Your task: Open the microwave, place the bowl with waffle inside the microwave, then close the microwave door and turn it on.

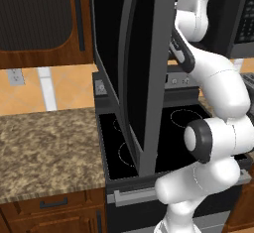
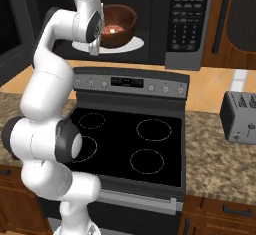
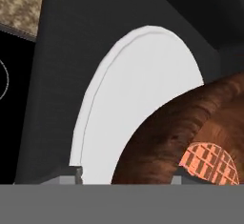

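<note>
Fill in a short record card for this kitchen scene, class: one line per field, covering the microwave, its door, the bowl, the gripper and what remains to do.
microwave: above the stove, cavity exposed
microwave door: swung wide open
bowl: inside the microwave, sitting on the white turntable plate
bowl contents: waffle
gripper: at the bowl's rim; whether it is open or shut cannot be told
toaster: on the counter right of the stove
remaining: close the door, switch on

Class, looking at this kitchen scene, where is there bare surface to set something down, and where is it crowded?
Free: granite counter left of the stove; the four burner rings. Crowded: the microwave cavity, where the bowl sits on the turntable plate; the toaster corner.
</note>
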